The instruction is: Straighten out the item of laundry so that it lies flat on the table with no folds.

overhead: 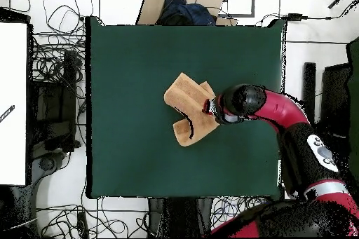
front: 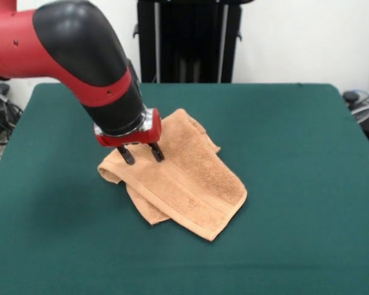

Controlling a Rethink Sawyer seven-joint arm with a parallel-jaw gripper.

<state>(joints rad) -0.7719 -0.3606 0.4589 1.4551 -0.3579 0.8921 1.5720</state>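
Observation:
The peach-orange towel (front: 187,178) lies folded over itself near the middle of the dark green table (front: 295,153), with a rolled fold at its left corner and a second layer showing under its near edge. My gripper (front: 141,154) is open, with its two black fingertips (front: 126,156) spread just above, or touching, the towel's left part. Nothing is between them. In the overhead view the towel (overhead: 186,103) is a bunched shape at the table's (overhead: 126,110) centre, and the gripper (overhead: 208,108) is over its right edge, with the arm coming in from the right.
A black stand (front: 190,40) rises behind the table's far edge. Cables (overhead: 56,75) cover the floor to the left of the table in the overhead view. A cardboard box (overhead: 182,1) sits past the table's top edge there.

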